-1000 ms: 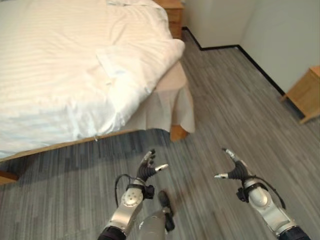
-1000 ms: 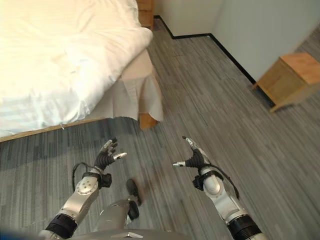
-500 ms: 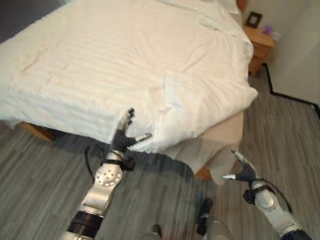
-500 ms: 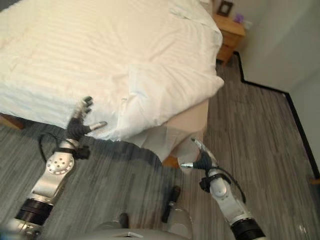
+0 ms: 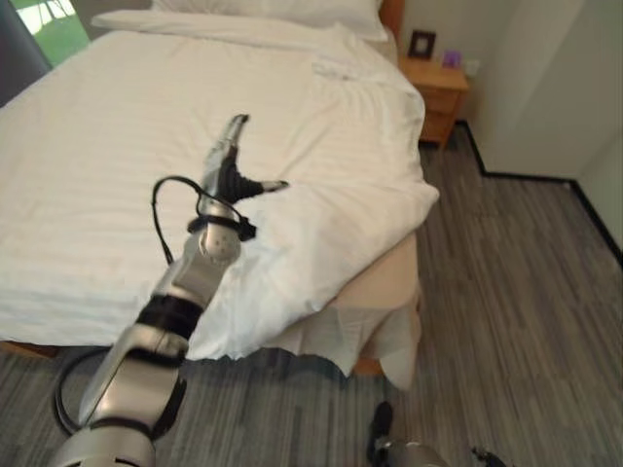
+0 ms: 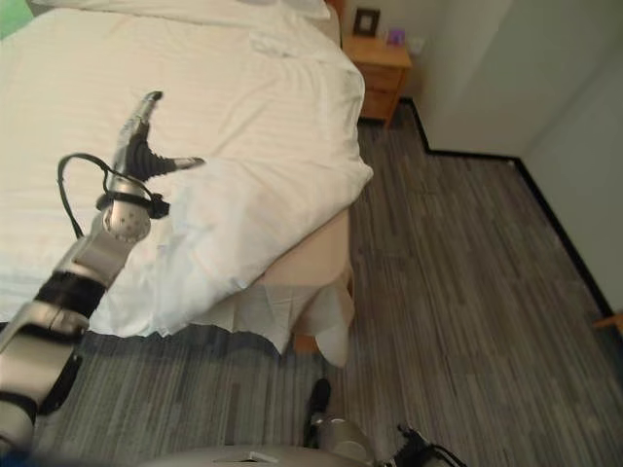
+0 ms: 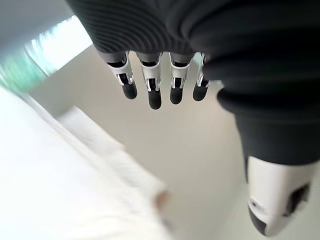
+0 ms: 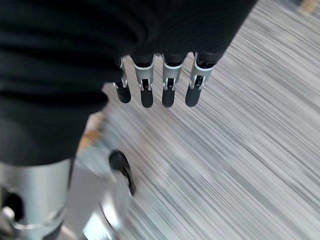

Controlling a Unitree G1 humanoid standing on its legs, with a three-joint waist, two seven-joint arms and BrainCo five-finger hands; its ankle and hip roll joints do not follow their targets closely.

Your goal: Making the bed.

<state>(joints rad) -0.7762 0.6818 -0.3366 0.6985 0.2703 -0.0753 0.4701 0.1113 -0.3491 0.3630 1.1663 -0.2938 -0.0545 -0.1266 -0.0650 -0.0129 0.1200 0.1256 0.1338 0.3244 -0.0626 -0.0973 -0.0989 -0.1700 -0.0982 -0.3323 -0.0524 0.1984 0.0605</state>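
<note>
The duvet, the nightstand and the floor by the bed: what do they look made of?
The duvet looks like soft white woven cloth, probably cotton, with faint tone-on-tone stripes and creases where it hangs over the corner. The nightstand looks like light wood or wood veneer with a smooth warm finish. The floor has grey streaked lines; it could be carpet tile or vinyl plank.

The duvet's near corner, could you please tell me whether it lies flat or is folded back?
Folded back: the duvet corner doubles over itself, baring the mattress side.
</note>
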